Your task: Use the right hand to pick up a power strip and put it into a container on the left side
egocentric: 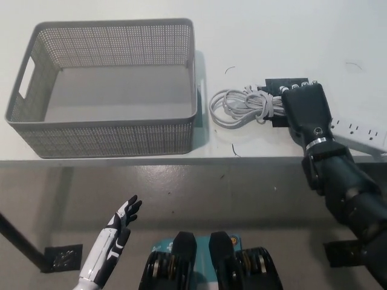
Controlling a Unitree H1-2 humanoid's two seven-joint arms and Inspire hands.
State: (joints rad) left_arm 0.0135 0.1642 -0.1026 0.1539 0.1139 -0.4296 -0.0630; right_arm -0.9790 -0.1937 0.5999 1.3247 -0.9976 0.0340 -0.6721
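A white power strip (361, 133) lies at the right of the white table (272, 36), its free end angled toward the front edge. Its coiled white cord (242, 106) rests just left of my black right hand (308, 110). That hand covers the strip's left part, its fingers curled over the far side and shut on it. A black piece (283, 83) shows beneath the fingertips. The grey mesh basket (103, 130) stands on the table's left and has nothing in it. My white left hand (120, 225) rests below the table edge at lower left, fingers apart.
The basket has a cut-out handle (25, 78) on its left wall. A narrow strip of table separates the basket from the cord. The table's front edge (242, 159) runs just below the basket and cord; the floor lies beyond it.
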